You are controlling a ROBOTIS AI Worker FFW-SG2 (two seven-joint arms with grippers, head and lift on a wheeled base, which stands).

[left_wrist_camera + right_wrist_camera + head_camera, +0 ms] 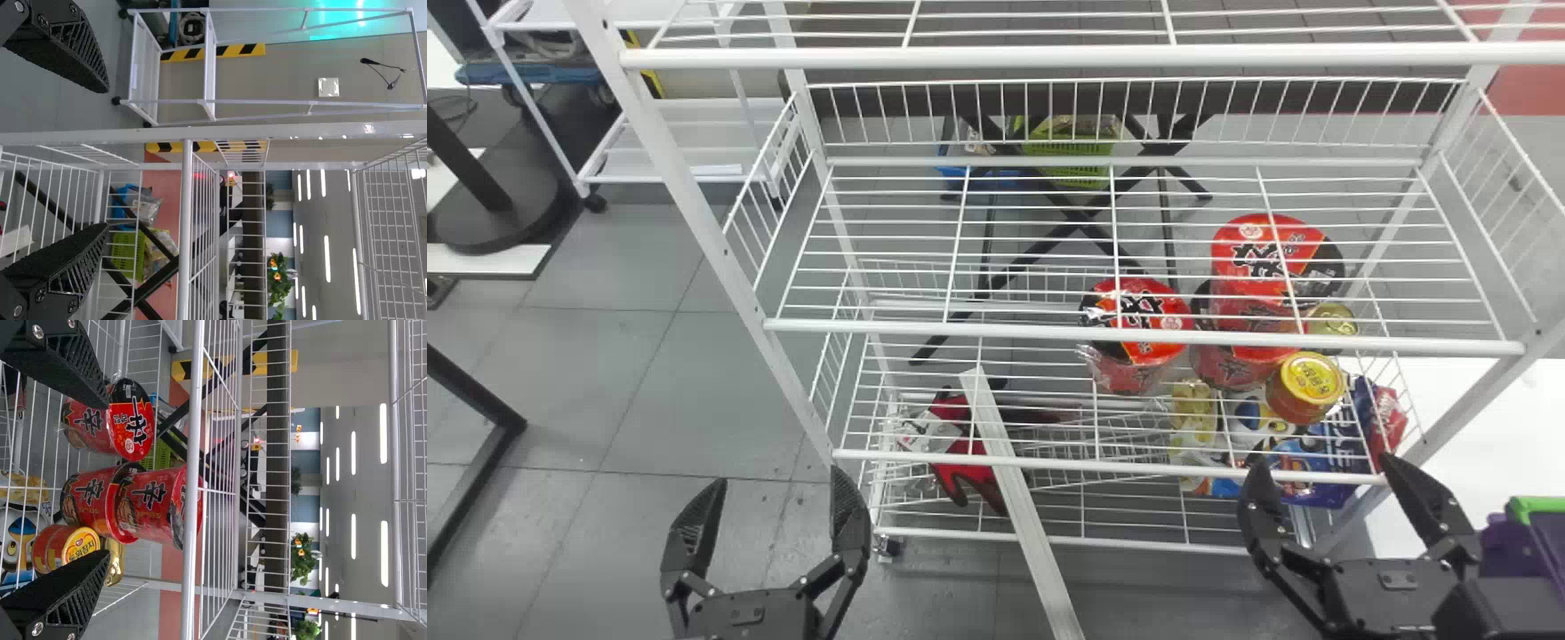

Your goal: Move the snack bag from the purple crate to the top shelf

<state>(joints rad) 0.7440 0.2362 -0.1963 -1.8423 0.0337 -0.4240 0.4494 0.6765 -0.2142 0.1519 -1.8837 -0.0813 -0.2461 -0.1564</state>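
1. As the task has it, the snack bag should be in the purple crate (1507, 544), near right; what lies inside I cannot tell.
2. Right pincer (1322, 458): just left of the crate, before the rack, fingers spread, nothing between them.
3. Low on the rack, right side: blue packet (1320, 453), small can (1305, 388), red noodle cups (152, 503), two of them stacked. Similar goods, but not the crate's, so not the target.
4. Top shelf (1049, 59): well above the cups, its white front rail running left to right.
5. Left pincer (776, 476): near left, before the rack, spread and empty. Probably no part in this.
6. Step in hand, my reading: the start, pick not yet made.
7. Next move: right pincer to the right, over the crate, then down and closing on the bag. Must clear the crate's green rim (1538, 505) going in. Afterwards, lift high enough to pass the top rail before setting down.
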